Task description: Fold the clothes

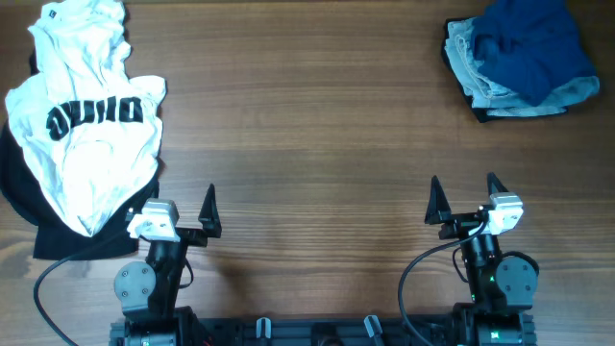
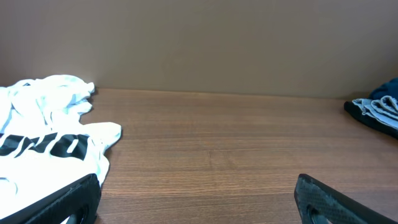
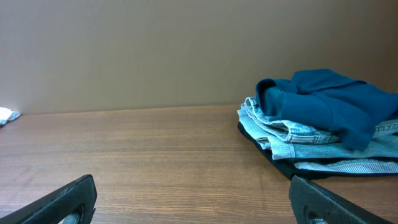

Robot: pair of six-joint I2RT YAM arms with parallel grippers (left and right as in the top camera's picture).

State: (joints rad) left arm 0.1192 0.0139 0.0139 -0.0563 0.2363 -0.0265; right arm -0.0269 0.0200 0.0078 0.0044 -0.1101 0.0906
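Overhead, the white tee with black lettering lies crumpled by the table's left edge, running up to the far-left corner and spread over a black garment. In the far-right corner a dark teal-blue shirt sits on top of folded pale-blue jeans. The left gripper and right gripper both sit at the near edge with their fingers spread wide and nothing between them. The left one is just beside the tee's lower hem. In the left wrist view, the left gripper gapes wide over bare wood, its left finger overlapping the white tee. The jeans peek in at the far right. In the right wrist view, the right gripper is equally wide and empty. The teal-blue shirt rests on the jeans ahead and to the right, with a dark layer underneath.
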